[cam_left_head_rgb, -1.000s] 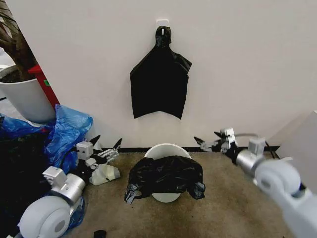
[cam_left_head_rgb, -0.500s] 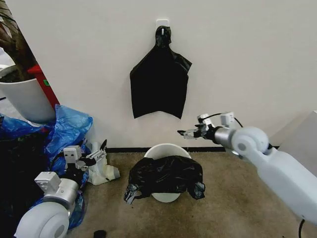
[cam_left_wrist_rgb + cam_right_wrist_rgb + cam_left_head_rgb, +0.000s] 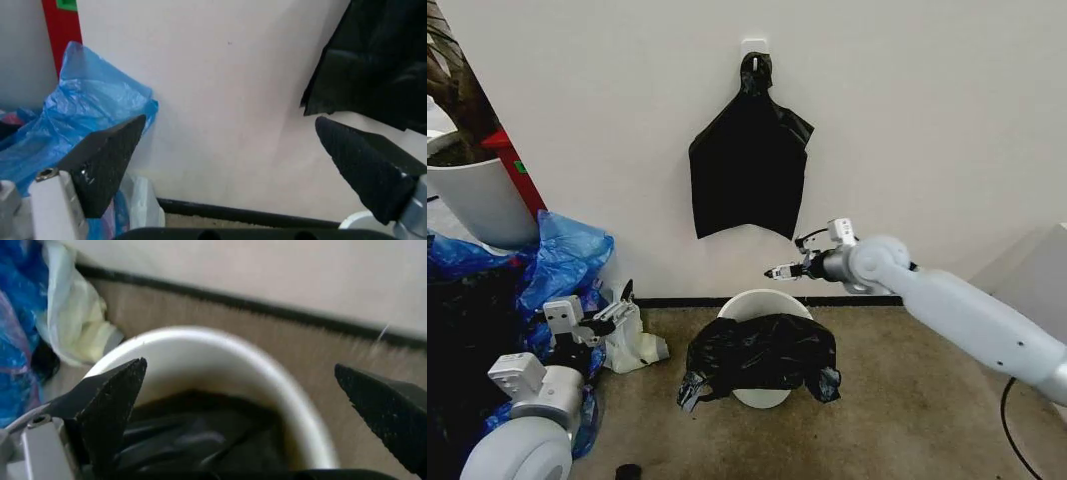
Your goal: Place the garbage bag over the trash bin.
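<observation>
The trash bin (image 3: 765,299) is a cream-white bucket on the carpet by the wall. A crinkly black garbage bag (image 3: 762,357) is draped across its front half. A second black bag (image 3: 749,170) hangs from a wall hook above. My right gripper (image 3: 783,272) hovers open just above the bin's back rim, below the hanging bag. In the right wrist view the open right gripper (image 3: 240,365) frames the bin's rim (image 3: 220,342) and the black bag (image 3: 193,435). My left gripper (image 3: 617,306) is open at the lower left, pointing at the wall (image 3: 230,120).
Blue plastic bags (image 3: 562,255) and a white plastic bag (image 3: 639,345) lie left of the bin. A large white plant pot (image 3: 477,200) stands at the far left beside a red post (image 3: 515,170). Open carpet lies to the right of the bin.
My right arm has swung left and inward, from the right side to above the bin's back rim. My left arm has drawn back toward the lower left.
</observation>
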Motion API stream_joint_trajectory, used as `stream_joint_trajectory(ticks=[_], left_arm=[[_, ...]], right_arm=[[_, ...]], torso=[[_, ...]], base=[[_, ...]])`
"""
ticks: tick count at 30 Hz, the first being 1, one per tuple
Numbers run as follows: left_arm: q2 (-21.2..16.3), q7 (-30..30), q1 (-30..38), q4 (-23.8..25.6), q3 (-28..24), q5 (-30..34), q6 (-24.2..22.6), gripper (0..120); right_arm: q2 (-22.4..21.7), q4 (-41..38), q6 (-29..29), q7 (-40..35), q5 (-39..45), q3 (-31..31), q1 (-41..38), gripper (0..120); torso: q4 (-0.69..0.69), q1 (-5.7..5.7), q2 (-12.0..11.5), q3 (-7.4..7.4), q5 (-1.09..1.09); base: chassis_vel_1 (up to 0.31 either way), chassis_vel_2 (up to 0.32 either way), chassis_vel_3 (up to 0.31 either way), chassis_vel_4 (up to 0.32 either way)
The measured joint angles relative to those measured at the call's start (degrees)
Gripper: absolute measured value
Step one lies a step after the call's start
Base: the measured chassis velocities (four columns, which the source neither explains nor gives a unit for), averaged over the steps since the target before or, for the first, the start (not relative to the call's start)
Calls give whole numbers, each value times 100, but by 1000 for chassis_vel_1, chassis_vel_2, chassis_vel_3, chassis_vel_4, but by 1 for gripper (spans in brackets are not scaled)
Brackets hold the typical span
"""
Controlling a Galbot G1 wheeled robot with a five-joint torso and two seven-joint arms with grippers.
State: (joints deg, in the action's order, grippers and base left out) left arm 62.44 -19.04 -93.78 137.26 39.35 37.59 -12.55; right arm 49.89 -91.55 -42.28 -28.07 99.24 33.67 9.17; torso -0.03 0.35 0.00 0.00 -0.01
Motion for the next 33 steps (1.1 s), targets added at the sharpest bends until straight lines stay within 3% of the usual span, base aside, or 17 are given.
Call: stream_joint_trajectory(ticks=[3,10,17,24,33], left_arm=[[8,53,6,6,75,12,26,100],[11,132,32,6,152,71,78,100],[-28,203,17,33,179,158,123,100],[-51,246,87,29,206,233,134,100],[11,323,47,80,219,233,169,100]], right_arm=[[268,156,3,-703,795,209,-156,100],[774,691,9,-1414,1080,328,-353,100],[772,862,11,-1443,882,460,-393,100],[504,741,12,-1259,765,754,-360,100],[721,1228,13,-915,476,611,-177,100]], torso=[[2,0,0,0,0],[3,0,0,0,-1],[1,0,0,0,0],[-2,-1,1,-1,0],[2,-1,1,-1,1]], base=[[0,0,0,0],[0,0,0,0],[0,0,0,0],[0,0,0,0],[0,0,0,0]])
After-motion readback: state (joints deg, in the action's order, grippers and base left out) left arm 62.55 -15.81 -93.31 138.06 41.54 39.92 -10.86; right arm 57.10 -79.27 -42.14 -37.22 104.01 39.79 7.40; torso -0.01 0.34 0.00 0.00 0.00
